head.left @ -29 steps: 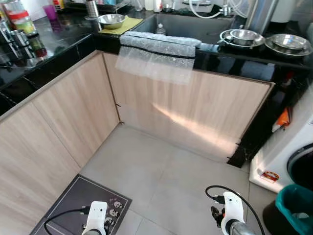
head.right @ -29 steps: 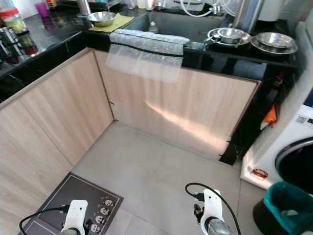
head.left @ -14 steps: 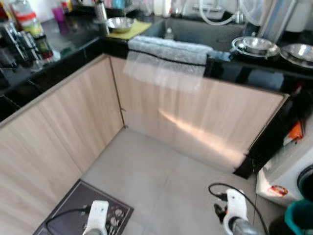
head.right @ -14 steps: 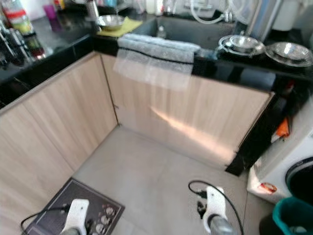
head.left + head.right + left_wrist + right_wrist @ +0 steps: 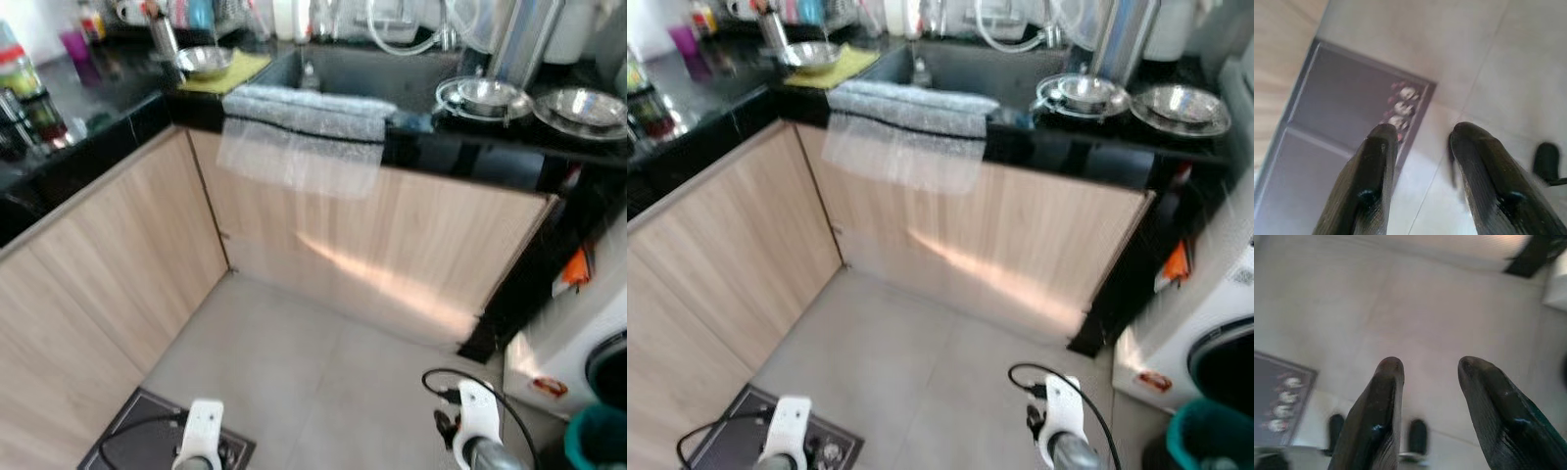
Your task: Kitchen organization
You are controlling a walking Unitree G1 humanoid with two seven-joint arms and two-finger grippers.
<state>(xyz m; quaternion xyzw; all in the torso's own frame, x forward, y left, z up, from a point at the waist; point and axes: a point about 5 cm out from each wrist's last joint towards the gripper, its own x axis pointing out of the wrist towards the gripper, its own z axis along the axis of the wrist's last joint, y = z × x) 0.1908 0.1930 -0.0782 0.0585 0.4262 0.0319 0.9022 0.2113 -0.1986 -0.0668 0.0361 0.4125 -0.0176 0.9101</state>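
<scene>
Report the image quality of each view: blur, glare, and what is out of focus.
Left and right eye views: soft motion blur throughout, a bright streak of light across the cabinet front, glints on the steel bowls. Left wrist view: left gripper near and blurry, floor mat smeared. Right wrist view: right gripper soft, tiled floor hazy and washed out.

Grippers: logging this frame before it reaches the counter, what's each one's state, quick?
Left gripper: open, holding nothing, hanging over the floor mat.
Right gripper: open, holding nothing, hanging over the tiled floor.
</scene>
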